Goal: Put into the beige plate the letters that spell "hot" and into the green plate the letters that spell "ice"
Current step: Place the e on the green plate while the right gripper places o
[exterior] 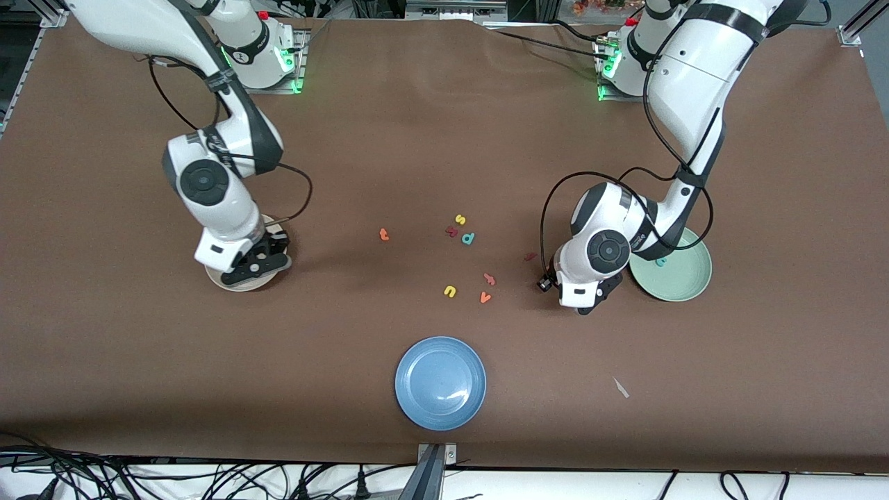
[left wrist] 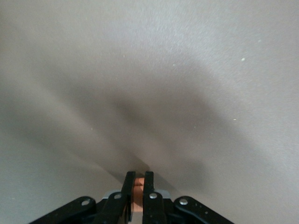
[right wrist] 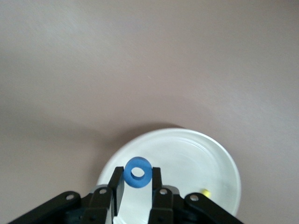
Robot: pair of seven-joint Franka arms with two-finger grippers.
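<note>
Blue o (right wrist: 137, 172) sits pinched in the right gripper (right wrist: 137, 183) over the beige plate (right wrist: 219, 158); left gripper (left wrist: 138, 189) clamps an orange letter (left wrist: 138, 192).

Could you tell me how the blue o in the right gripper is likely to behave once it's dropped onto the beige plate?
The blue o looks like a small foam ring, so probably light. Released on edge over the beige plate, it might roll or bounce, though the rim should contain it.

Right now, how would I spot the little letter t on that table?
Start at the blue plate nearest the camera, then look farther up the brown table to the scatter of tiny foam letters. The orange t lies apart from that cluster, toward the right arm's end, the only letter there lying alone.
</note>
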